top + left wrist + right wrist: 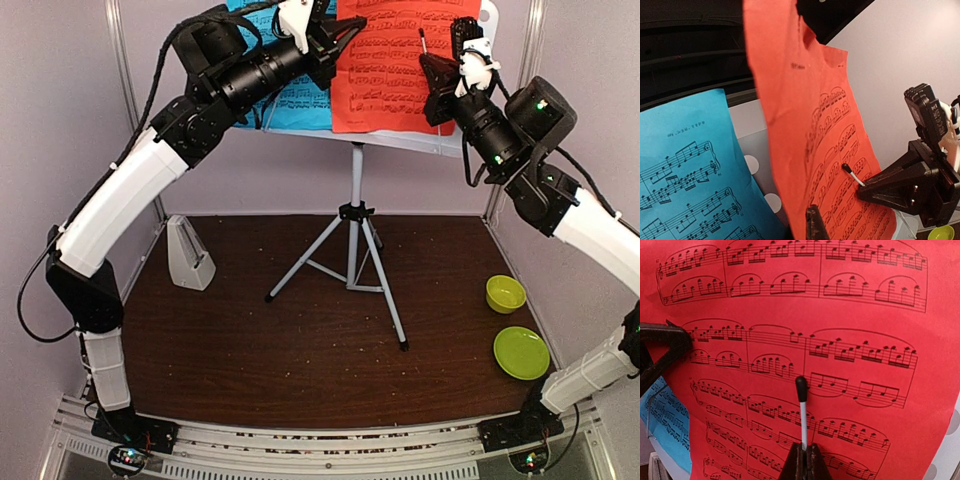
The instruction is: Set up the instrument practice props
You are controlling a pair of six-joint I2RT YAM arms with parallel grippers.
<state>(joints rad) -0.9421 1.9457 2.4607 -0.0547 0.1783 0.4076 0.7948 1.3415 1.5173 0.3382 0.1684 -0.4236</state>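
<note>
left gripper (338, 40), closed tight, pinches the red sheet (400, 70) at its left edge, which overlaps the blue sheet's (685, 175) right edge. both sheets sit up on the stand (356, 190), toward 12 o'clock. right gripper (804, 460) is closed on a stick (802, 405), its tip near the red sheet. the table (300, 350) lies bare toward 6 o'clock of the tripod. two sheets, one metronome (188, 255) at 9 o'clock, one bowl (505, 293) and one plate (521, 352) at 4 o'clock.
</note>
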